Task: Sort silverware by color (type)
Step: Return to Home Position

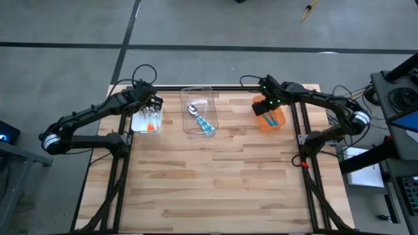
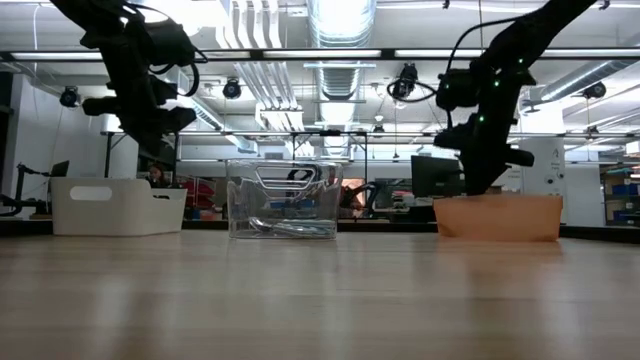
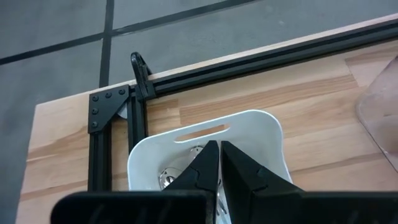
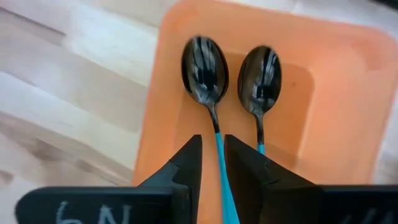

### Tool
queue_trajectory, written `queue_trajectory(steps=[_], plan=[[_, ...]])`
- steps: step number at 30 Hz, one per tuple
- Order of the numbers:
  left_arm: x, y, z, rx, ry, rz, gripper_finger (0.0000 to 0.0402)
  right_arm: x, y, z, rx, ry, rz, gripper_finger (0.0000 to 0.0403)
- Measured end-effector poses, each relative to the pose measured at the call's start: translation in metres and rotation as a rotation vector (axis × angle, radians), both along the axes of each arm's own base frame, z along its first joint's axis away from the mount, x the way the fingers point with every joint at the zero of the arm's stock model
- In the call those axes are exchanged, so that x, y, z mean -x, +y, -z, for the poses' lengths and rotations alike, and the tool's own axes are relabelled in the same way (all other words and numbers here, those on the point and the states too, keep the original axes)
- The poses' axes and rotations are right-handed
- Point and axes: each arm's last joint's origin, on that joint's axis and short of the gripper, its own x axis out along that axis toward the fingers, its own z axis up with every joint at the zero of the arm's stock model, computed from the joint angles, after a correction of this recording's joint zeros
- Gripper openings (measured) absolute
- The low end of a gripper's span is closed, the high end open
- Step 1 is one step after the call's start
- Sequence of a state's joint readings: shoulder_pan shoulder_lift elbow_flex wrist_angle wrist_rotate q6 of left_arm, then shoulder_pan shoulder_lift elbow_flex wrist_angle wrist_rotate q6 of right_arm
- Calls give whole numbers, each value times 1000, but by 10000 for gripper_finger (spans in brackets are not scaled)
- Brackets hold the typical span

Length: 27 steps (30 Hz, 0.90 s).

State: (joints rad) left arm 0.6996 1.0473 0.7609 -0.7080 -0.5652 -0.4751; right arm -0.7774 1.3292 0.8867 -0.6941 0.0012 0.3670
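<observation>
**High view:** light even and diffuse, from overhead. Table (image 1: pixel 215 189) mid-bright, matte. Shadows under both arms (image 1: pixel 91 117) faint, soft-edged. Small green LEDs (image 1: pixel 270 101) glow on the right one.

**Low view:** strong backlight. Ceiling strip lights (image 2: pixel 450 53) v. bright, blown out at far top left. Arms read as black silhouettes against them. Near tabletop carries a pale sheen. Clear bin (image 2: pixel 285 198) shows glints on its walls.

**Left wrist view:** flat, even light. White bin (image 3: pixel 261 134) bright, shading soft.

**Right wrist view:** two dark spoons (image 4: pixel 204 68) mirror ceiling lights as pale streaks in their bowls. Orange bin (image 4: pixel 336 93) evenly lit.
</observation>
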Motion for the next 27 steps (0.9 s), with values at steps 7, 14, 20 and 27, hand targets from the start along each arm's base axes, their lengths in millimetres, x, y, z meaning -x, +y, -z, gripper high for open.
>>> queue_trajectory(steps=[7, 14, 20, 27], plan=[[-5, -8, -2, -7, -11, 53, 0, 10, 20, -30, 39, -65, -11, 38], [-11, -22, -10, -47, -65, 129, 0, 8, 60, -46, -52, -123, -99, 11], [-17, -34, -20, -103, -124, 221, 0, 2, 92, -40, -170, -25, -132, 9], [-22, -50, -27, -132, -162, 322, 0, -4, 112, -23, -240, 164, -115, 9]])
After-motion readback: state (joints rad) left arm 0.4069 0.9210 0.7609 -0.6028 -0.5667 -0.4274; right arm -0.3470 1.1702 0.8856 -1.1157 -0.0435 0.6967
